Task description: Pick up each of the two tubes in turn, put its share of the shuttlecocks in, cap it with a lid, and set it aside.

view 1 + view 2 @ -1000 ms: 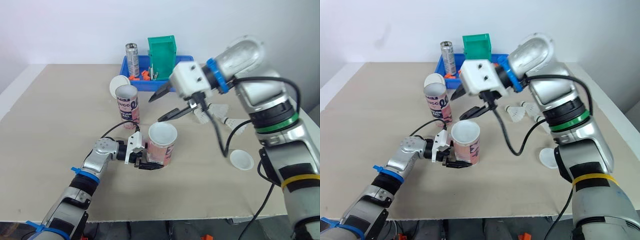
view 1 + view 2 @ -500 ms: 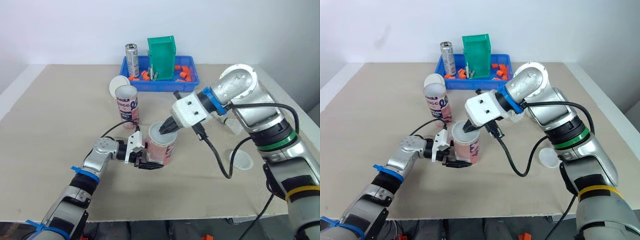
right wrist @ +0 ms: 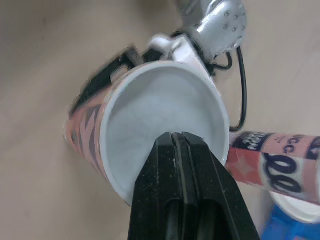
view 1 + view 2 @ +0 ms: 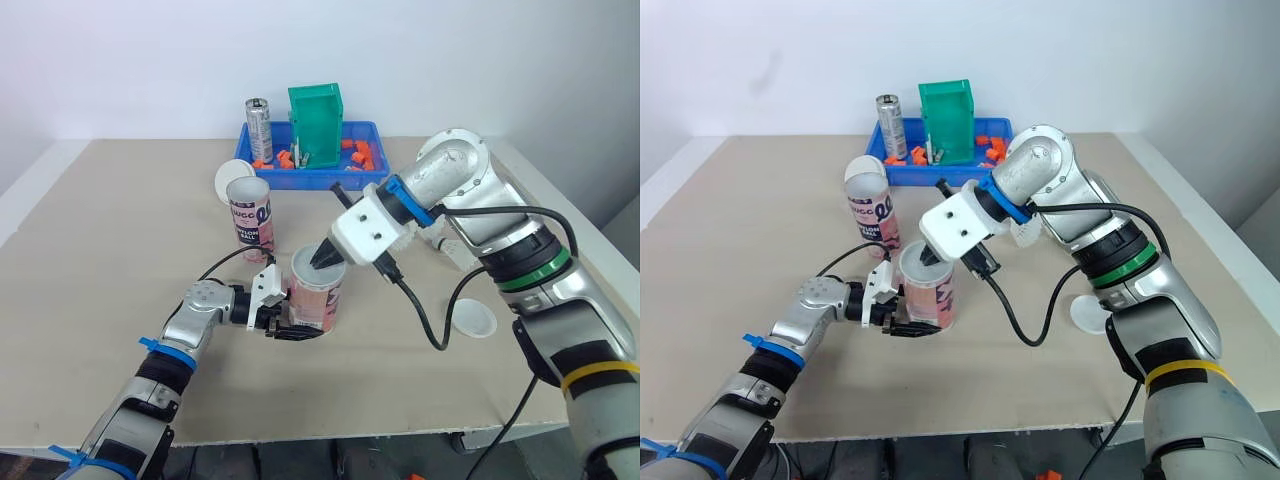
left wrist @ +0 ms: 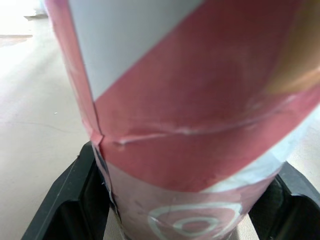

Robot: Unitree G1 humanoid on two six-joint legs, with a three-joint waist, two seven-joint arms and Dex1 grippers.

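Observation:
A pink and white tube [image 4: 318, 292] stands upright on the table, and my left gripper [image 4: 288, 322] is shut on its base, one black finger [image 5: 70, 195] on each side. My right gripper [image 4: 323, 258] is shut, and its joined fingertips [image 3: 182, 150] point down into the tube's open mouth [image 3: 150, 115]. Nothing shows between those fingers. The second tube [image 4: 248, 212] stands open further back on the left, with a white lid [image 4: 228, 178] leaning behind it. Another white lid [image 4: 472, 319] lies flat on the right. Shuttlecocks [image 4: 450, 245] lie behind my right arm, partly hidden.
A blue tray [image 4: 300, 176] at the back edge holds a green bin [image 4: 316, 125], a metal can [image 4: 258, 125] and several small orange pieces. My right arm's cable [image 4: 420, 320] loops down over the table beside the held tube.
My right gripper, open and raised a second ago, has shut and come down with its tips into the tube's mouth. The left gripper still holds the tube. The camera has shifted slightly.

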